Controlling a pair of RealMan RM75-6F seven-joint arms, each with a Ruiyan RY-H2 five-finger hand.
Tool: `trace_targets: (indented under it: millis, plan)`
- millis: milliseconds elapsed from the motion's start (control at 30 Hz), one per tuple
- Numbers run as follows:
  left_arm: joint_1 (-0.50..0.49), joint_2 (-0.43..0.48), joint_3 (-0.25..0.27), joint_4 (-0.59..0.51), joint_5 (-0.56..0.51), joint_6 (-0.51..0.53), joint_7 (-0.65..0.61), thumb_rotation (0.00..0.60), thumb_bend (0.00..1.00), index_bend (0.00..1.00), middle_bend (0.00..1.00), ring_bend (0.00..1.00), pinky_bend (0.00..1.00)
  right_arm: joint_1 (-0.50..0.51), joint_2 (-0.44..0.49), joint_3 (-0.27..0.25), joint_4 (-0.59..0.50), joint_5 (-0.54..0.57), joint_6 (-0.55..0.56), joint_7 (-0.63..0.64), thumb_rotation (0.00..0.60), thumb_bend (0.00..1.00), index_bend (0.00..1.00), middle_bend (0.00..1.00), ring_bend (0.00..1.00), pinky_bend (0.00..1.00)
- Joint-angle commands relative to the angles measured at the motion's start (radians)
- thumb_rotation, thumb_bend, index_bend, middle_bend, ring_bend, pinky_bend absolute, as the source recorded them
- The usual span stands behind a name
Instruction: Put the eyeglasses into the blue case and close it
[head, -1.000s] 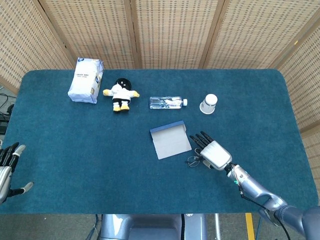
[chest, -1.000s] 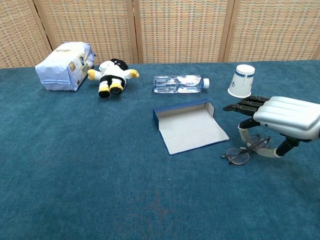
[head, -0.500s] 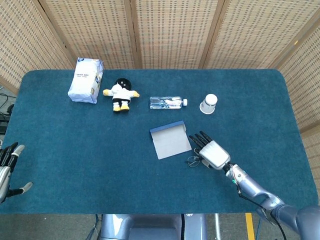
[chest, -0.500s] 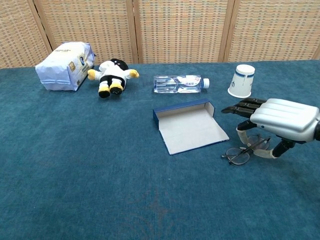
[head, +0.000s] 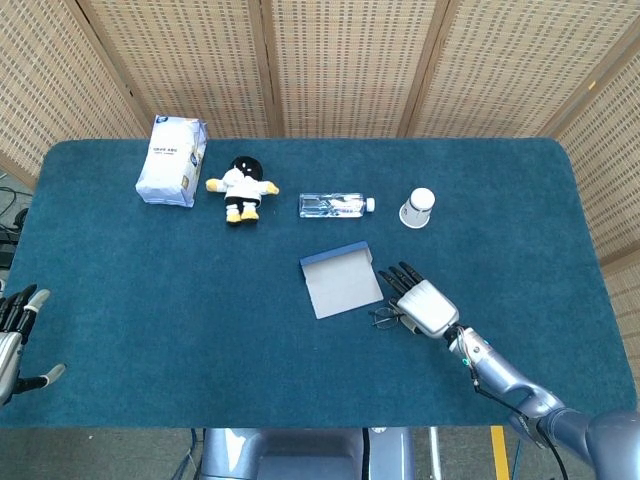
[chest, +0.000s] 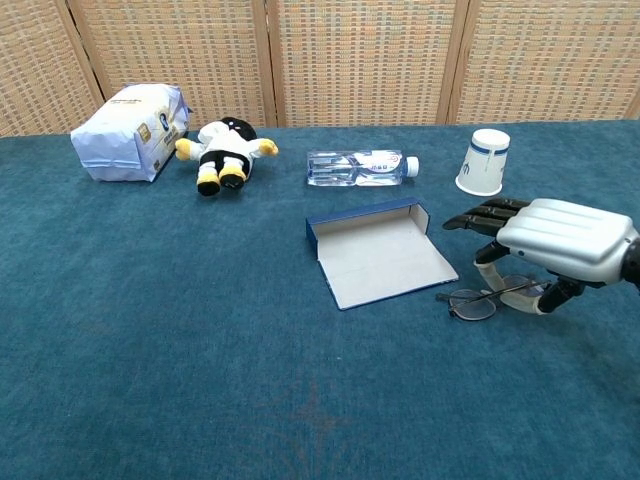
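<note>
Now right hand (chest: 560, 243) pinches eyeglasses (chest: 478, 302), which jut from beneath it toward case (chest: 378, 258).

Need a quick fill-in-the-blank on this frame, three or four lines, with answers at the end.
1. The blue glasses case lies ____ with its pale lining showing.
2. The thin wire-framed eyeglasses lie on the carpet beneath the robot's ____ hand.
3. The white paper cup stands ____, rim on the table.
4. The clear plastic water bottle lies between the cup and the black-and-white ____.

Answers: open; right; upside down; plush toy
</note>
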Motion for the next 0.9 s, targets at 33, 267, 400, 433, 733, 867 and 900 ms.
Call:
trace_targets:
  millis: [33,267,400,433,733,867,900]
  plan:
    - [-0.001,0.000,0.000,0.000,-0.001,-0.001,0.000,0.600,0.12,0.00,0.00,0.00,0.00,0.004,0.004,-0.001,-0.009,0.008,-0.015,-0.012,0.600,0.54,0.58,0.07,0.00,0.05]
    - [-0.002,0.002,-0.002,0.001,-0.006,-0.003,-0.005,0.600,0.12,0.00,0.00,0.00,0.00,0.010,0.020,0.008,-0.049,0.008,0.008,-0.027,0.600,0.54,0.58,0.08,0.00,0.06]
    - [-0.002,0.004,-0.002,0.000,-0.007,-0.003,-0.007,0.600,0.12,0.00,0.00,0.00,0.00,0.019,0.040,0.020,-0.091,0.000,0.038,-0.028,0.600,0.54,0.59,0.08,0.00,0.06]
    - [-0.002,0.004,-0.001,0.000,-0.006,-0.002,-0.009,0.600,0.12,0.00,0.00,0.00,0.00,0.025,0.047,0.028,-0.106,0.000,0.043,-0.030,0.600,0.54,0.59,0.08,0.00,0.06]
    - [-0.007,0.013,-0.006,0.002,-0.015,-0.010,-0.030,0.600,0.12,0.00,0.00,0.00,0.00,0.092,0.066,0.107,-0.188,0.053,-0.012,-0.086,0.600,0.56,0.59,0.08,0.00,0.06]
    - [-0.009,0.019,-0.009,0.003,-0.023,-0.016,-0.045,0.600,0.12,0.00,0.00,0.00,0.00,0.130,0.046,0.145,-0.188,0.101,-0.082,-0.128,0.600,0.56,0.59,0.08,0.00,0.06]
    - [-0.008,0.021,-0.012,0.005,-0.028,-0.015,-0.053,0.600,0.12,0.00,0.00,0.00,0.00,0.142,0.039,0.153,-0.188,0.113,-0.102,-0.140,0.600,0.56,0.59,0.08,0.00,0.06]
